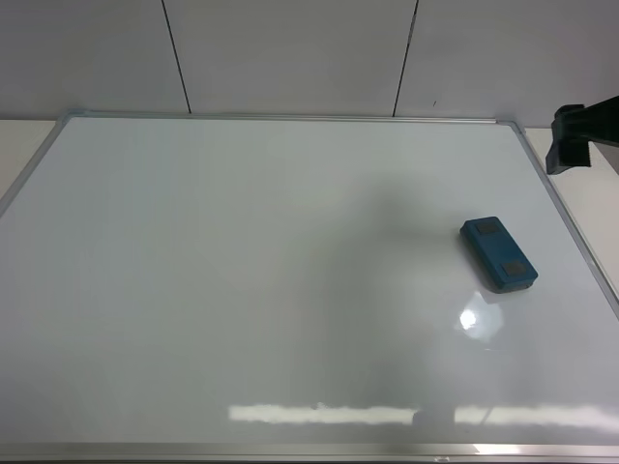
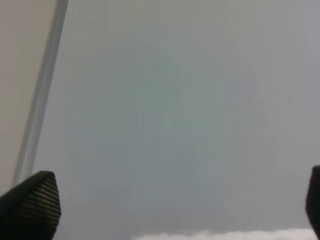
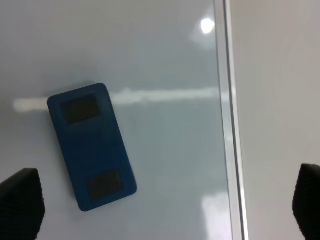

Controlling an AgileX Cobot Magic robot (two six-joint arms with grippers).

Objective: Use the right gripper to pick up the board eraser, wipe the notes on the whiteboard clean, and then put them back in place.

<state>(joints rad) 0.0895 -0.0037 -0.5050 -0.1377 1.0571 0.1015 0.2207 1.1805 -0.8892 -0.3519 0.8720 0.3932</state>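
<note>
The whiteboard [image 1: 242, 290] has a glossy, smooth white face that mirrors the ceiling lights as bright streaks, edged by a thin brushed-silver metal frame [image 3: 231, 125]. Between the right gripper's [image 3: 162, 200] fingers, nearer the left one, the board eraser [image 3: 91, 145] looks like smooth matt teal plastic with two duller dark grey patches. The left gripper's fingertips [image 2: 32, 205] show a ribbed, matt black surface.

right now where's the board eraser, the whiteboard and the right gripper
board eraser [image 1: 498, 254], exterior high view, middle of its top face
whiteboard [image 1: 242, 290], exterior high view, bare white surface
right gripper [image 3: 165, 207], right wrist view, midway between its fingertips
</note>
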